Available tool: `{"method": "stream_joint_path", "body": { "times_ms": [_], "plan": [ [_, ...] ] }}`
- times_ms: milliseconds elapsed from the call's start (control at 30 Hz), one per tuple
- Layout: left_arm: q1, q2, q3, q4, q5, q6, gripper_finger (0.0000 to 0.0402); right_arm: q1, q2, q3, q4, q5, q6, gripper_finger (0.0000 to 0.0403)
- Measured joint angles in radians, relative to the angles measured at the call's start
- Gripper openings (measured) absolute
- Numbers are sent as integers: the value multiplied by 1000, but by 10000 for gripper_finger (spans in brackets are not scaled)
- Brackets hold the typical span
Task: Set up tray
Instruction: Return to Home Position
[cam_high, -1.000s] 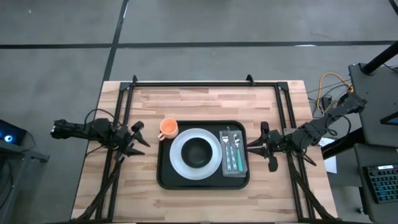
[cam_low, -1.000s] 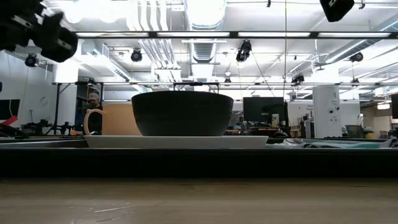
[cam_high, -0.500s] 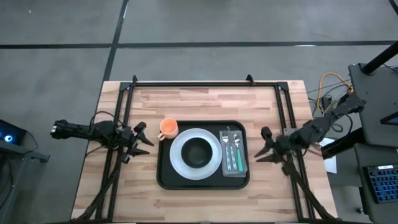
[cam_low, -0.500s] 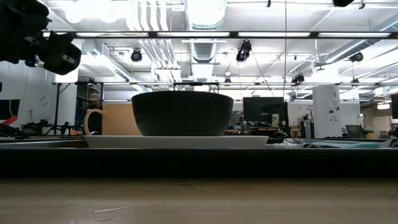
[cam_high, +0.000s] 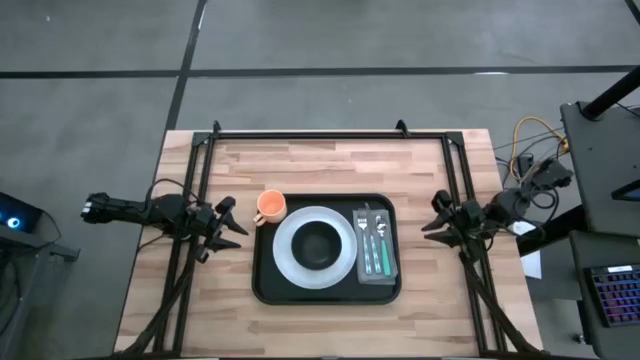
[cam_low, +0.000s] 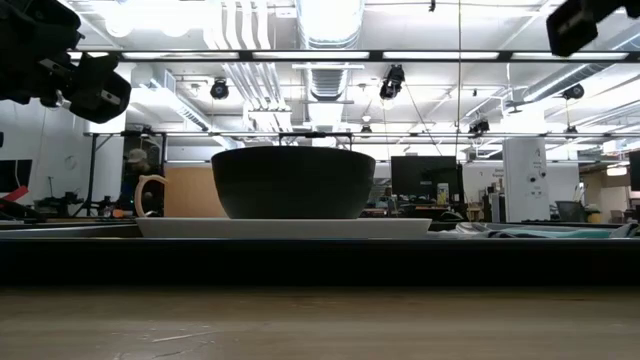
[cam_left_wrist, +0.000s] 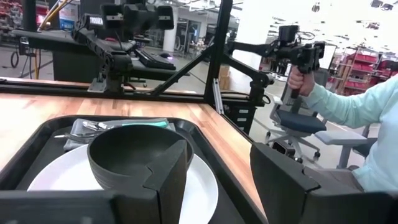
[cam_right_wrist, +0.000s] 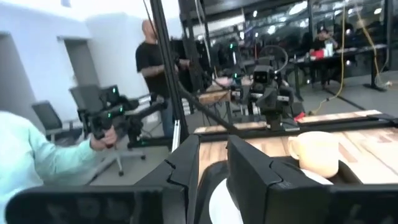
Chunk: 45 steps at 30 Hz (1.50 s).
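- High view: the left two-finger gripper (cam_high: 230, 218) is seen over the pale wooden table (cam_high: 330, 165). It is close to the left edge of the large black rectangular tray with rounded corners and a raised rim (cam_high: 268, 287). Its fingers are partly open and nothing is held between them.
- The tray is laid flat at the middle of the table, between the two grippers.
- A small orange cup with a handle (cam_high: 270, 206) is stood upright at the tray's upper left corner, as seen from above, just beside the plate.
- A round white plate (cam_high: 286, 250) is set on the middle of the tray. A dark round bowl (cam_high: 317, 243) is stood upright at its centre.
- A grey folded napkin (cam_high: 392, 252) is laid along the tray's right side, just beside the plate. Three pieces of cutlery with blue-green handles (cam_high: 375, 255) are lined up side by side on it, lengthwise.
- The right two-finger gripper (cam_high: 432, 214) is held over the table to the right of the tray, a little apart from its rim. Its fingers are parted and nothing is gripped.
- In the left wrist view, a person's light teal sleeve (cam_left_wrist: 345, 106) is seen in the room beyond the table. The hand (cam_left_wrist: 300, 79) is closed on a dark handle.
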Motion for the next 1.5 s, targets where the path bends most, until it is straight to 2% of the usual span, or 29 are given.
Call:
{"method": "stream_joint_path", "body": {
  "times_ms": [267, 600, 933, 1267, 1500],
  "plan": [
    [0, 0, 0, -1, 1, -7, 158, 5, -116, -163, 159, 25, -1, 66],
    [0, 0, -3, 4, 0, 0, 158, 8, -228, -223, 170, 50, -43, 68],
    [1, 0, -30, 75, -8, 17, 158, 8, -230, -233, 166, 51, -35, 77],
    [1, 0, -31, 62, -80, 23, 158, 8, -231, -253, 147, 91, -8, 68],
    [1, 2, -31, 61, -82, 31, 158, 8, -228, -253, 71, 93, 14, 78]
  ]
}}
